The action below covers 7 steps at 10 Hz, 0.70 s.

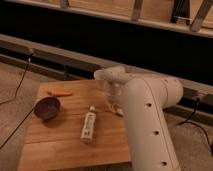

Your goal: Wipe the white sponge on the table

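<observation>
The table is a light-brown plank top. My gripper hangs from the big white arm and reaches down onto the tabletop's right-middle part, right of the bottle. The white sponge shows at the gripper's fingertips. The arm hides the whole right side of the table.
A white labelled bottle lies in the middle of the table. A purple bowl stands at the left, with an orange carrot behind it. Cables run over the floor left and right. A dark wall with ledges stands behind.
</observation>
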Motion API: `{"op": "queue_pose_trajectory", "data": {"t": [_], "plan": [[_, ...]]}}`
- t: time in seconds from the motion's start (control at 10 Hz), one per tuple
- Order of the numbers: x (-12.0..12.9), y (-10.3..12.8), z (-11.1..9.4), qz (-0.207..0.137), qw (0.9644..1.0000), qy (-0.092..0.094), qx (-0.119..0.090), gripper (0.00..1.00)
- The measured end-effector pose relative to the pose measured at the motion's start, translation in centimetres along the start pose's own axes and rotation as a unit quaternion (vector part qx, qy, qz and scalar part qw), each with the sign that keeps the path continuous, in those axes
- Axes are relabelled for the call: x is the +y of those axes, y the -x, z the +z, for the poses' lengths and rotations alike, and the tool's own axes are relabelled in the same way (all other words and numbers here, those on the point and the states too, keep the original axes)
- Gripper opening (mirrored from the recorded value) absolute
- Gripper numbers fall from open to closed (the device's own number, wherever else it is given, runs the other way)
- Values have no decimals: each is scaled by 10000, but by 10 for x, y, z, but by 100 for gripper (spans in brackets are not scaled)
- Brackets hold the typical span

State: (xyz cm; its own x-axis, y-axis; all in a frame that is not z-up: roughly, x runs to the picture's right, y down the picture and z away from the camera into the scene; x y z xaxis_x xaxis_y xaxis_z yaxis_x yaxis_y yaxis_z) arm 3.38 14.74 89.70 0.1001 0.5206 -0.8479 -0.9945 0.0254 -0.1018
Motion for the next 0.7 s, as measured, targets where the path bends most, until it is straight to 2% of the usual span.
{"op": "queue_pose_trajectory", "data": {"t": [0.1, 0.2, 0.5, 0.7], "plan": [[5, -7, -11, -28, 10000, -46, -29, 0], [5, -26, -29, -44, 9996, -264, 6, 0], [5, -55, -57, -77, 9969, -788, 44, 3], [7, -62, -62, -87, 9962, -866, 45, 4]]}}
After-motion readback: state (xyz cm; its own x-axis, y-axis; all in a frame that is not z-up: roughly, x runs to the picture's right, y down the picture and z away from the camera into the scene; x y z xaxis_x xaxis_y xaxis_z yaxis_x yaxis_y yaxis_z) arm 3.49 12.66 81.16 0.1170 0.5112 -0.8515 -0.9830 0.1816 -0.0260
